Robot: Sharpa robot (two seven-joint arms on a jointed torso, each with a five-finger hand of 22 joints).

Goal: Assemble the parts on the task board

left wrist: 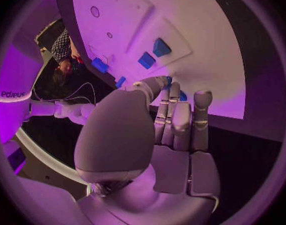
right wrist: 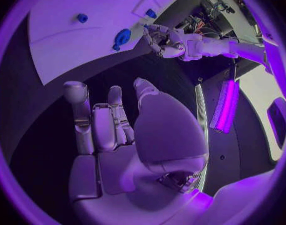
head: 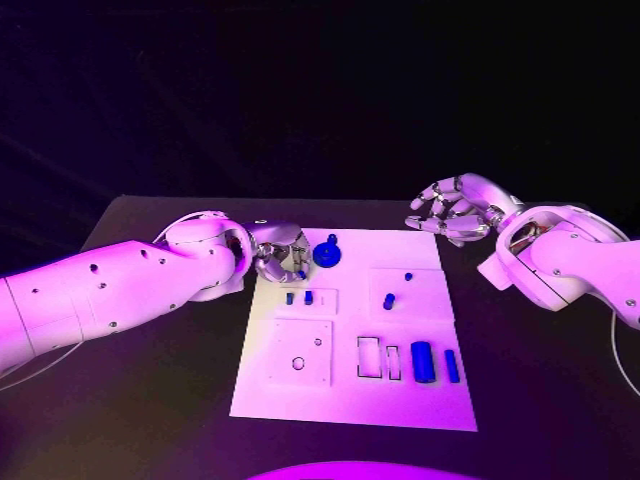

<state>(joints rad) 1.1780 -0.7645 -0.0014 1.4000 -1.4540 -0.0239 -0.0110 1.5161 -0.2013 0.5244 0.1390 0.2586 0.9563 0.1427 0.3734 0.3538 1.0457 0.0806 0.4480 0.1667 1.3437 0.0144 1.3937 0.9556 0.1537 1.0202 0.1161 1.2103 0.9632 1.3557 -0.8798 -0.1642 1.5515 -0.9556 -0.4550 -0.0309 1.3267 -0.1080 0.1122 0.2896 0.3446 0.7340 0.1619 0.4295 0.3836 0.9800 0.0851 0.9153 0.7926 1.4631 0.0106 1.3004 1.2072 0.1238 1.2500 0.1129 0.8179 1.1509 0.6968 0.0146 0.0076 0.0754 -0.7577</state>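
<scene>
Task board (head: 352,400) lies mid-table, white plate, blue parts scattered on it. Left hand (head: 280,252) sits at the board's 11 o'clock corner, fingers curled down over the edge; holding a small blue part, the left wrist view shows fingers fairly straight and together over the board edge. Just at its 3 o'clock: round blue part (head: 329,253) with a stub on top, near but apparently not touched. At 5 o'clock from the hand, two small blue pegs (head: 299,297) in a raised square. Further out: small peg (head: 389,300), then long blue cylinder (head: 423,361) and thinner blue bar (head: 451,365) at the board's 4 o'clock. Right hand (head: 451,214) hovers off the board's 1 o'clock corner, fingers apart, empty.

Step, as judged: left hand holding the small part, pick already made. Next move calls for setting it down without knocking the nearby pegs.
</scene>
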